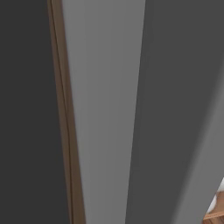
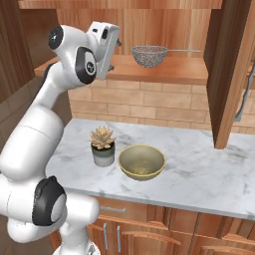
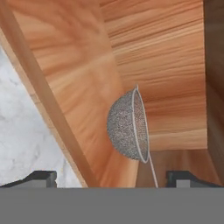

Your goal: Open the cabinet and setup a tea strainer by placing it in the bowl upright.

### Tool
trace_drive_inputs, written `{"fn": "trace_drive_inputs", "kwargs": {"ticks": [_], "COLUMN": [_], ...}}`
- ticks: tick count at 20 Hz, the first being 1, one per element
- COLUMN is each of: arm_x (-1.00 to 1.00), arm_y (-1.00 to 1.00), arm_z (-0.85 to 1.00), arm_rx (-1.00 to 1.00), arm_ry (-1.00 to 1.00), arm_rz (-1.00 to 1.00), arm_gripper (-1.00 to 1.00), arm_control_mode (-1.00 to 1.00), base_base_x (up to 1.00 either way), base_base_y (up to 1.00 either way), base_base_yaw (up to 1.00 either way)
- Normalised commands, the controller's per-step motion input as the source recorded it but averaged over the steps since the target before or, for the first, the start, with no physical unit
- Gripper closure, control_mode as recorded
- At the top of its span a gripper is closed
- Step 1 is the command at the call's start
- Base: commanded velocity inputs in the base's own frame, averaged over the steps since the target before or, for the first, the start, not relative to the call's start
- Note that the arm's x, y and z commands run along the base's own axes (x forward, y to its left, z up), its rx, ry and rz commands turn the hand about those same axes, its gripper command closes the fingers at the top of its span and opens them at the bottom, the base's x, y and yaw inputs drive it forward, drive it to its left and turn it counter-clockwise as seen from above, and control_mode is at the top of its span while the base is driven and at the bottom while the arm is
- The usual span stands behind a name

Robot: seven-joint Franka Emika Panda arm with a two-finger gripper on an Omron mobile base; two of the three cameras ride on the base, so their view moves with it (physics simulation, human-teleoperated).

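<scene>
Reaching toward round wire-mesh tea strainer (image 3: pixel 127 127) on wooden cabinet shelf (image 2: pixel 169 69); fingers (image 3: pixel 41 178) apart, empty. Next: straddle rim, close. Destination: olive ceramic bowl (image 2: pixel 142 161).

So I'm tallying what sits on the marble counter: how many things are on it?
2: a small potted succulent toward the left, and a bowl just to its right, near the front edge of the counter. Anything behind the open cabinet door could be hidden.
</scene>
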Motion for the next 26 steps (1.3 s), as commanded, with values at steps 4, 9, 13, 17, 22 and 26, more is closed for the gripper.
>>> {"fn": "trace_drive_inputs", "kwargs": {"ticks": [4,9,13,17,22,26], "arm_x": [0.07,0.11,0.21,0.31,0.25,0.18], "arm_y": [-0.01,0.0,0.0,-0.02,-0.1,-0.16], "arm_z": [-0.19,-0.14,-0.07,-0.02,0.0,-0.06], "arm_rx": [0.0,0.01,0.04,0.06,0.09,0.07], "arm_ry": [0.0,0.01,0.0,0.0,0.0,0.0], "arm_rz": [-0.15,-0.14,-0.03,0.0,0.0,0.0], "arm_gripper": [-1.0,-1.0,-1.0,-1.0,-1.0,-1.0], "arm_control_mode": [-1.0,-1.0,-1.0,-1.0,-1.0,-1.0], "base_base_x": [0.0,0.0,0.0,0.0,0.0,0.0], "base_base_y": [0.0,0.0,0.0,0.0,0.0,0.0], "base_base_yaw": [0.0,0.0,0.0,0.0,0.0,0.0]}}
